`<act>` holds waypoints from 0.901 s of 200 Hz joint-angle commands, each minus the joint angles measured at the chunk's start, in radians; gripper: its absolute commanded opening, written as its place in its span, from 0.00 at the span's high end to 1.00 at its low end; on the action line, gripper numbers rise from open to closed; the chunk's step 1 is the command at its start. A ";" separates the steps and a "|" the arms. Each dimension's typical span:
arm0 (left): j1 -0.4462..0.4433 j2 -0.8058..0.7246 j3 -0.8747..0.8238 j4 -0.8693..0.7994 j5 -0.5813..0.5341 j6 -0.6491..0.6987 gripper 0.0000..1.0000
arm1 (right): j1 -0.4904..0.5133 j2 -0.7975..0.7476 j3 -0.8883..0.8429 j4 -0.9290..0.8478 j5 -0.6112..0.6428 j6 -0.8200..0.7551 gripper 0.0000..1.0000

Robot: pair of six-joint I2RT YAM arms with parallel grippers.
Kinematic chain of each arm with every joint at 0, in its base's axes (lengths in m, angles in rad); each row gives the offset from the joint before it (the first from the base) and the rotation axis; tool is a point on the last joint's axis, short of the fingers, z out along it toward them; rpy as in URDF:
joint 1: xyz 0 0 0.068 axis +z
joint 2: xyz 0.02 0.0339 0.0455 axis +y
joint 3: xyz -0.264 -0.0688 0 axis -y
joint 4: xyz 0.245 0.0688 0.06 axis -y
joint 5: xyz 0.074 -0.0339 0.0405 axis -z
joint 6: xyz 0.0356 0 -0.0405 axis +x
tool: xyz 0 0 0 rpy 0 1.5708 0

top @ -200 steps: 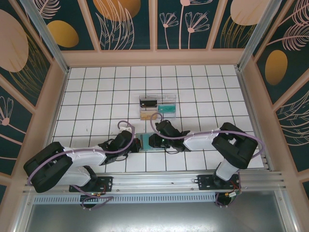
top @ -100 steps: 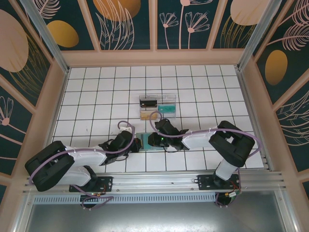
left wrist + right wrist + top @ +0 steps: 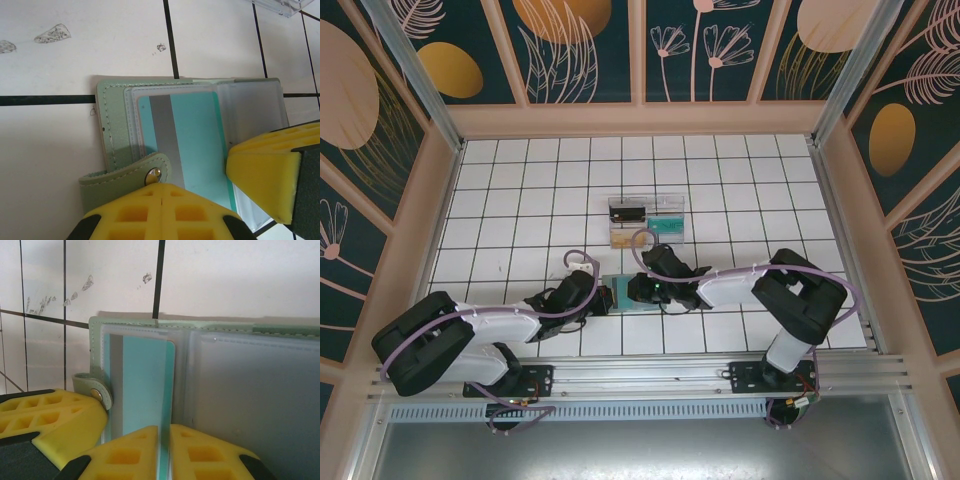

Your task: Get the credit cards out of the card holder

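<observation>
The card holder point(image 3: 112, 130) lies open on the white tiled table point(image 3: 520, 200) between the two grippers, with a teal credit card point(image 3: 200, 140) in its clear sleeve point(image 3: 255, 100). The right gripper point(image 3: 165, 450) has its jaws closed to a slit on the card's edge — the left gripper point(image 3: 162, 205) has its jaws pressed together at the holder's snap strap point(image 3: 120, 175). A clear tray point(image 3: 645, 222) sits well beyond.
</observation>
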 commanded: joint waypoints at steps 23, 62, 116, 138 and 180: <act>0.009 0.017 -0.019 -0.008 0.021 -0.011 1.00 | -0.015 0.019 -0.030 0.097 -0.069 0.031 0.89; 0.009 0.005 -0.022 -0.017 0.014 -0.011 1.00 | -0.023 -0.002 -0.050 0.105 -0.066 0.037 1.00; 0.009 -0.032 -0.021 -0.051 -0.010 -0.007 1.00 | -0.058 -0.077 -0.106 0.093 -0.042 0.043 1.00; 0.008 -0.040 -0.016 -0.060 -0.011 -0.005 1.00 | -0.067 -0.099 -0.123 0.091 -0.039 0.042 1.00; 0.009 -0.081 0.007 -0.089 -0.005 0.000 0.96 | -0.063 -0.097 -0.102 0.079 -0.043 0.021 1.00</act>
